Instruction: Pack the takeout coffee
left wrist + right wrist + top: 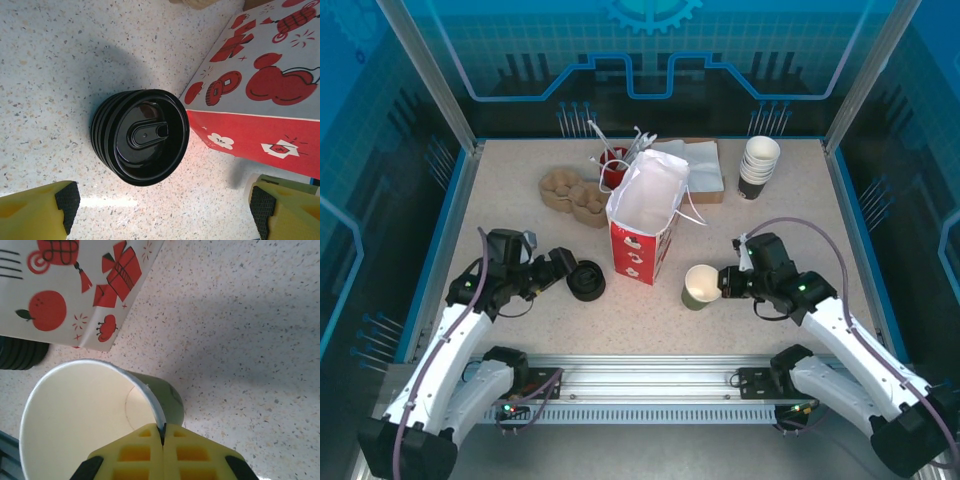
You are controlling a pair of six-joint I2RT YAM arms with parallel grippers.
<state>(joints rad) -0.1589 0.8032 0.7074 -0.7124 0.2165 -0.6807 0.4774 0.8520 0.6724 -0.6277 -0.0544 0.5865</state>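
Right wrist: right gripper (162,439) pinching rim of lidless cup (85,425); left gripper (162,210) hovering, fingers spread, over lids (142,137), seemingly stacked; bag (638,250) standing open; capping, packing remaining.

Robot test cell in a laboratory. Indicators: aluminium frame posts (425,70) at upper left and upper right; blue printed panels with a gear graphic (650,12) at top centre; a speckled tabletop (500,212) with a blue rim; an aluminium mounting rail (650,376) along the bottom edge.
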